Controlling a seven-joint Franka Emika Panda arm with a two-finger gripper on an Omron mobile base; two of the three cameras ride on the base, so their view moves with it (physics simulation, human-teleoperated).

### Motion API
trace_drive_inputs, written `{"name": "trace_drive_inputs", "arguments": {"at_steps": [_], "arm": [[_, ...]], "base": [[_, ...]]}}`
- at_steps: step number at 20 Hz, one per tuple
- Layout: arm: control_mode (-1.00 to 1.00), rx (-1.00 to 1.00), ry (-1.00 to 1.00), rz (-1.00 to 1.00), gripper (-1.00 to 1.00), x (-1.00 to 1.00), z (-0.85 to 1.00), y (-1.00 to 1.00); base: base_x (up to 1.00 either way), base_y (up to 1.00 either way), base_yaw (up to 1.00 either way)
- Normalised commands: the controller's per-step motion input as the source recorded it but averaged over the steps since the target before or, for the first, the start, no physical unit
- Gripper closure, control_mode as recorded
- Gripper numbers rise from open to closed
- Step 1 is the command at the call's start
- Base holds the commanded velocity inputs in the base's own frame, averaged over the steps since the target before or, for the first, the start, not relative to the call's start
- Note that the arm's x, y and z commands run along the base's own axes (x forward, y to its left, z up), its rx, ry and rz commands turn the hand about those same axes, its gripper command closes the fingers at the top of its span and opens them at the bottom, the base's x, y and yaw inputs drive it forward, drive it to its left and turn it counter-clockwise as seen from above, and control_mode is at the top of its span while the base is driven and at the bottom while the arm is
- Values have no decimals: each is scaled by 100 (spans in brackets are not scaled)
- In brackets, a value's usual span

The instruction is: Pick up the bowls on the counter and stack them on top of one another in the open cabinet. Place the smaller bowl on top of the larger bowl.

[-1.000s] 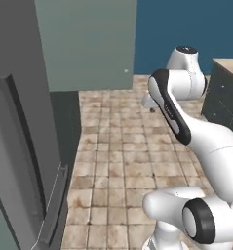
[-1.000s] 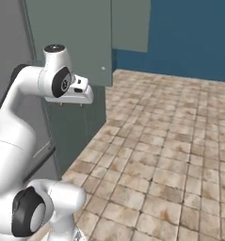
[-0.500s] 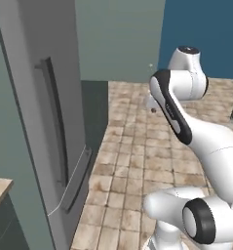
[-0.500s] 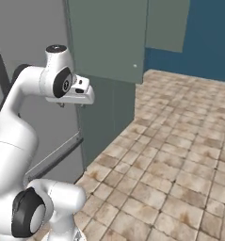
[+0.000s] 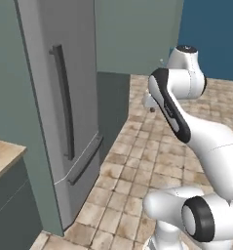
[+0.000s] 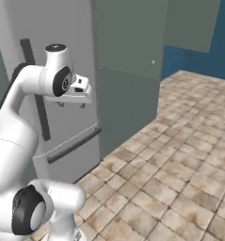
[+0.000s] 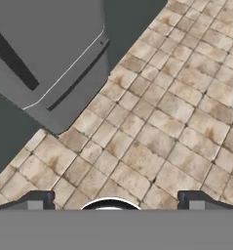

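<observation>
Both bowls are out of view. A corner of the beige counter [image 5: 2, 157] sits at the lower left, with a grey-green cupboard front under it. The tall grey-green cabinet [image 5: 137, 34] stands beyond the fridge, and a small pale knob [image 5: 161, 61] marks its flat door, which faces me shut. That cabinet [image 6: 128, 37] also fills the upper middle of the right base view. My gripper [image 5: 150, 104] hangs in mid-air over the tiled floor, pointing down. In the hand view my gripper [image 7: 113, 204] is open, its fingertips [image 7: 36, 200] wide apart with nothing between them.
A tall grey fridge [image 5: 64, 97] with a dark vertical handle stands close on the left, and its lower drawer [image 7: 45, 53] lies below the hand. Brown tiled floor [image 5: 137, 161] spreads to the right. A blue wall [image 5: 210, 34] closes the far side.
The whole picture has shifted, so the base has turned. The fridge has slid towards the middle and a counter corner has come in at the left. The arm keeps its pose.
</observation>
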Motion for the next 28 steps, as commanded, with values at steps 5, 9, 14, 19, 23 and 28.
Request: {"name": "trace_drive_inputs", "arguments": {"at_steps": [5, 9, 14, 19, 23, 28], "arm": [[100, 0, 0, 0, -100, 0, 0, 0], [100, 0, 0, 0, -100, 0, 0, 0], [100, 0, 0, 0, -100, 0, 0, 0], [100, 0, 0, 0, -100, 0, 0, 0], [100, 0, 0, 0, -100, 0, 0, 0], [100, 0, 0, 0, -100, 0, 0, 0]], "base": [[-83, 1, 32], [-73, 9, 38], [-63, 19, 40], [-55, 25, 43], [-53, 37, 44], [-44, 43, 46]]}}
